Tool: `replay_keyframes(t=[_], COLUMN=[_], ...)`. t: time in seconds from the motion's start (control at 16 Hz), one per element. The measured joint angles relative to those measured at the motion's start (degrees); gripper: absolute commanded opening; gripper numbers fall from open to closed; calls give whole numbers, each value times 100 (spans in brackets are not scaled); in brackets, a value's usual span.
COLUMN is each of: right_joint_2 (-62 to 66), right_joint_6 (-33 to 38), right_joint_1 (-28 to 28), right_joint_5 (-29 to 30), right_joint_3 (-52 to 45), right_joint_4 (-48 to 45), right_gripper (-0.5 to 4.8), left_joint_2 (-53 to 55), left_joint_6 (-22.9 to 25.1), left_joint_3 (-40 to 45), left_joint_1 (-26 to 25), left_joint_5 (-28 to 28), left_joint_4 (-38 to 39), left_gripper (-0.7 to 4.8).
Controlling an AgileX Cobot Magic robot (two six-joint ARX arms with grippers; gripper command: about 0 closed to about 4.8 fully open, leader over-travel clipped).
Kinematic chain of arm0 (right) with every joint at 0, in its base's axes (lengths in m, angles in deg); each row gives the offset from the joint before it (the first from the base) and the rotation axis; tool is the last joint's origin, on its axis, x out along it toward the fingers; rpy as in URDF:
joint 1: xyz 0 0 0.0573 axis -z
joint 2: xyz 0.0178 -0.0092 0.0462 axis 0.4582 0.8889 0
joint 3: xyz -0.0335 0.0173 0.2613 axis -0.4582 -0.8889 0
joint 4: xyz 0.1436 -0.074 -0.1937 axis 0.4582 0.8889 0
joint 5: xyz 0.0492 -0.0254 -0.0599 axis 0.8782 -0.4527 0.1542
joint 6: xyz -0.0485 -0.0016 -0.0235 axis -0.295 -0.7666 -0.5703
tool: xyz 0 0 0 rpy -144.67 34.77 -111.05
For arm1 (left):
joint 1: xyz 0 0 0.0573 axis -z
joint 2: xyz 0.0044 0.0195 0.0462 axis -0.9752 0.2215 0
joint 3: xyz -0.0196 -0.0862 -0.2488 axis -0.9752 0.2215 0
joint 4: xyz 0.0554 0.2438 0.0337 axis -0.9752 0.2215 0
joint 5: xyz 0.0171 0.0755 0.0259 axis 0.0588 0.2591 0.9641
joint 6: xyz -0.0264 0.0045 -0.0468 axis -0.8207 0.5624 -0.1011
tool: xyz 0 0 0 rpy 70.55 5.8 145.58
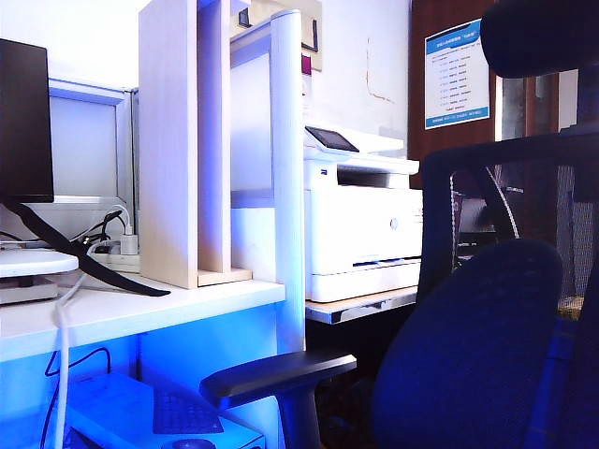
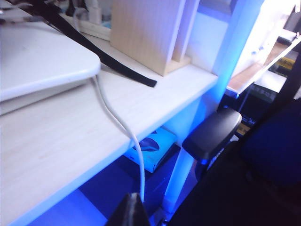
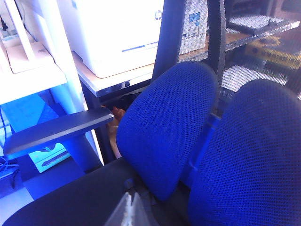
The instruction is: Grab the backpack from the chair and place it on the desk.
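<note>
Exterior view: only a long strap of the dark navy mesh backpack (image 1: 94,267) shows, lying on the long white worktop (image 1: 168,309). The black mesh office chair (image 1: 505,281) looks empty.

Left wrist view: the left pincer (image 2: 131,212) is pressed together and empty, beside the worktop's edge.

Right wrist view: the right pincer (image 3: 128,212) is likewise pressed together and empty, over the chair seat.

Placing seems done; next, simply stay clear.

a white wall (image 1: 365,65) with a thin crack runs behind a white printer (image 1: 360,224) on a low wooden-edged shelf (image 1: 360,304). a pale wood divider (image 1: 182,140) and a white post (image 1: 285,168) stand upright beside it. a dark monitor (image 1: 23,122) sits at far left, a blue-framed notice (image 1: 457,73) hangs on a brown door (image 1: 440,140), and cool blue light fills the space below, where a blue box (image 2: 153,148) lies.
</note>
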Motion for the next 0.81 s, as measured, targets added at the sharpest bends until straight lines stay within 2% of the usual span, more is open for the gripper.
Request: replay_keyframes(t=[0.13, 0.31, 0.44, 0.63, 0.81], right_joint_2=[0, 0, 0, 0, 2], right_joint_6=[-15, -22, -22, -22, -22], right_joint_1=[0, 0, 0, -2, -2], right_joint_5=[-2, -2, -2, -4, -4], right_joint_3=[-2, -4, -7, -11, -11], right_joint_4=[0, 50, 275, 439, 468], right_gripper=[-6, -6, -6, -6, -6], left_joint_2=[-2, -2, -2, -2, 17], left_joint_6=[81, 640, 791, 881, 758], left_joint_3=[94, 190, 431, 647, 688], left_joint_1=[0, 0, 0, 2, 4], left_joint_5=[-81, -138, -133, -2, 192], left_joint_4=[-44, -140, -269, -905, -1023], left_gripper=[-6, -6, -6, -6, -5])
